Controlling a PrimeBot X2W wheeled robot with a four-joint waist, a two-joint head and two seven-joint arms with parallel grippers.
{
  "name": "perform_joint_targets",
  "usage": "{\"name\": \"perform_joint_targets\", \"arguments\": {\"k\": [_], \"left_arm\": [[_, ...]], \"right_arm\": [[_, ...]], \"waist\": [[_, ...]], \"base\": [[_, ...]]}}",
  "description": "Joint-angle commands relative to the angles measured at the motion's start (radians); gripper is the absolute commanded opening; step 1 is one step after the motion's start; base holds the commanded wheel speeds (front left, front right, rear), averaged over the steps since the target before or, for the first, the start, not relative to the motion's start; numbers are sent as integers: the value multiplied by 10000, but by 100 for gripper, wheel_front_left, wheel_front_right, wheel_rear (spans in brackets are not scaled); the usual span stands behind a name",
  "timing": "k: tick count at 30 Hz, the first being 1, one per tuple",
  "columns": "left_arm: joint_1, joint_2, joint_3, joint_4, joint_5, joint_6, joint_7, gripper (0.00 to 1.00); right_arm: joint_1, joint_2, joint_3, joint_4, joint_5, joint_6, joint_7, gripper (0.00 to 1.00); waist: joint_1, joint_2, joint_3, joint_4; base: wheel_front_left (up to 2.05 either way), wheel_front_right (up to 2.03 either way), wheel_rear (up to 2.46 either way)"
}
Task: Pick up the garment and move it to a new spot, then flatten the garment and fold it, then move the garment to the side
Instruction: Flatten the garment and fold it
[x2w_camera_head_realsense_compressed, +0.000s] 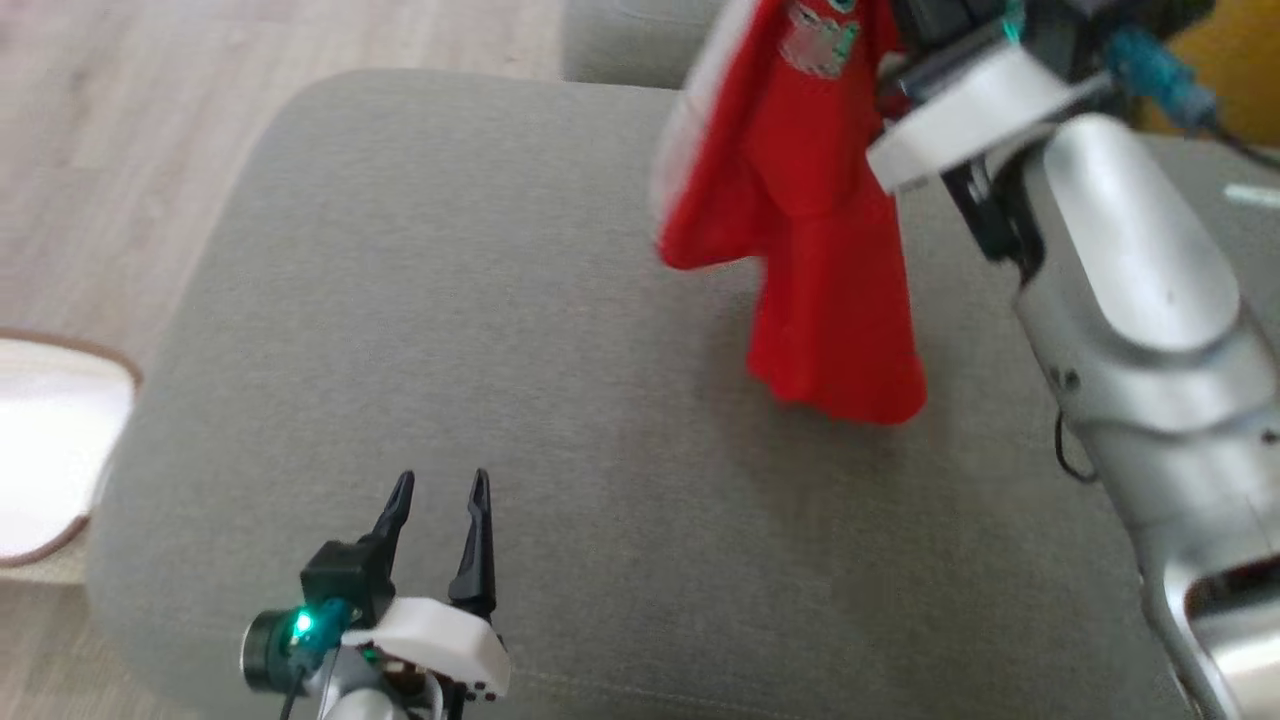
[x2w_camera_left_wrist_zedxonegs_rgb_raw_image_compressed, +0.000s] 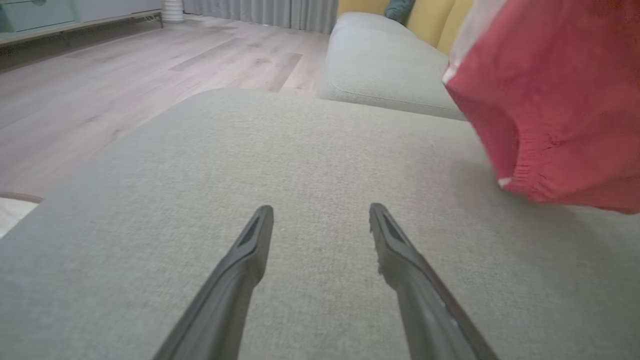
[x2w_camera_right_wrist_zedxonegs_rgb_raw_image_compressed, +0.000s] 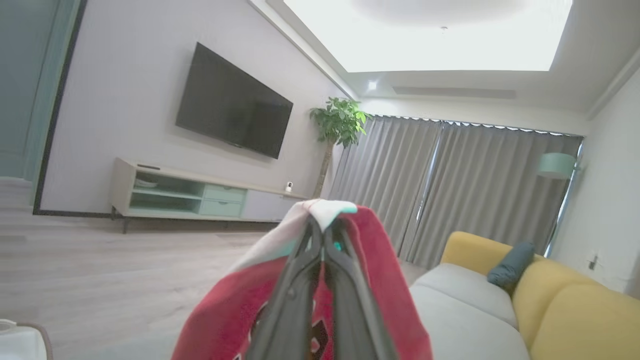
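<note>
Left gripper (x2w_camera_head_realsense_compressed: 442, 480) nearest you, low over grey cushion (x2w_camera_head_realsense_compressed: 450, 330), fingers apart, empty. Your right gripper (x2w_camera_right_wrist_zedxonegs_rgb_raw_image_compressed: 322, 230) clamped on red garment (x2w_camera_head_realsense_compressed: 830, 250), hanging over cushion's far right. Pickup done; placing, flattening, folding, shifting aside left.

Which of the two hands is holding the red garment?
The right hand, shut on the red garment; the left hand is open and empty over the grey cushion.

1 red garment (x2w_camera_head_realsense_compressed: 820, 250). 2 end effectors: left end effector (x2w_camera_head_realsense_compressed: 441, 478), right end effector (x2w_camera_right_wrist_zedxonegs_rgb_raw_image_compressed: 322, 227). 2 grey seat cushions (x2w_camera_left_wrist_zedxonegs_rgb_raw_image_compressed: 300, 160). 1 tv (x2w_camera_right_wrist_zedxonegs_rgb_raw_image_compressed: 232, 107), 1 potted plant (x2w_camera_right_wrist_zedxonegs_rgb_raw_image_compressed: 339, 120), 1 tv cabinet (x2w_camera_right_wrist_zedxonegs_rgb_raw_image_compressed: 200, 192), 1 floor lamp (x2w_camera_right_wrist_zedxonegs_rgb_raw_image_compressed: 557, 165), 1 teal pillow (x2w_camera_right_wrist_zedxonegs_rgb_raw_image_compressed: 510, 267).
</note>
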Motion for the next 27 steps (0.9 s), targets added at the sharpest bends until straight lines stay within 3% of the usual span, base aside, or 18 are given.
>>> {"name": "perform_joint_targets", "arguments": {"k": [1, 5, 9, 15, 19, 22, 26, 27], "left_arm": [[-130, 34, 295, -247, -20, 61, -55, 100], [10, 34, 356, -254, -5, 89, -55, 100], [82, 34, 450, -354, -48, 175, -55, 100], [-95, 34, 438, -420, 24, 108, -55, 100], [-343, 34, 453, -396, 96, 34, -55, 100], [-497, 34, 528, -354, 176, -14, -55, 100], [-691, 34, 576, -319, 262, -100, -55, 100], [-738, 34, 565, -329, 269, -116, -55, 100]], "right_arm": [[-493, 263, 35, -196, 129, 65, -110, 0], [-1075, 502, 12, 266, 480, 65, -354, 0], [-587, 143, 242, 353, 729, 65, -501, 0], [1903, -1322, 918, -434, 1168, 65, -633, 0], [4058, -2162, 755, -477, 1303, 65, -673, 0], [5142, -2411, 503, -173, 1100, 65, -693, 0], [5827, -2270, -59, 361, 885, 65, -707, 0], [5910, -2210, -185, 473, 791, 65, -708, 11]], "waist": [[0, 0, -208, 350], [0, 0, -230, 411], [0, 0, -113, 99], [0, 0, 345, -713], [0, 0, 629, -1196], [0, 0, 747, -1514], [0, 0, 826, -1759], [0, 0, 842, -1783]], "base": [[0, 0, 0], [0, 0, 0], [0, 0, 0], [0, 0, 0], [0, 0, 0], [0, 0, 0], [0, 0, 0], [0, 0, 0]]}}
